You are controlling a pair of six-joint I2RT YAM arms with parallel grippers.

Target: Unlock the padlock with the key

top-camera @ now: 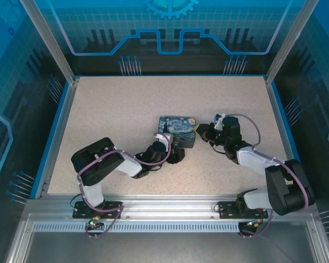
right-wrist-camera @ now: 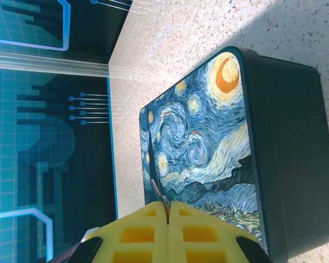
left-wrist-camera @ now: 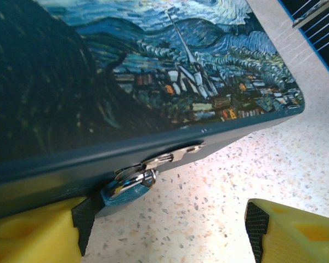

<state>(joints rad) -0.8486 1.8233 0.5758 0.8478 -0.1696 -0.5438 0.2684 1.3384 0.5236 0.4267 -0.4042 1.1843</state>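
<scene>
Fingers (left-wrist-camera: 27, 235) of the left gripper (left-wrist-camera: 164, 236) are spread wide with nothing between them, only bare table (left-wrist-camera: 219, 192). Left arm: base at near left, elbow folded out to the left, forearm reaching right and far, so the gripper (top-camera: 175, 153) sits low against the near side of the painted box (top-camera: 176, 127).

The padlock (left-wrist-camera: 127, 183) hangs from the hasp (left-wrist-camera: 178, 153) on that near side wall, just beside one yellow finger. Can't tell whether they touch.

Right gripper (right-wrist-camera: 168, 219): fingers (right-wrist-camera: 137, 233) pressed flat together, pinching the key (right-wrist-camera: 162, 198). A thin metal sliver pokes out of the seam toward the box. Right arm: base at near right, elbow out to the right, forearm coming in left and far, so the gripper (top-camera: 199, 133) is at the box's right end. Key tip is close to the box edge; the gap isn't readable. Key and padlock are on different sides of the box, apart.

Box: lid down, hasp closed with the padlock through it, and the contents are hidden.
</scene>
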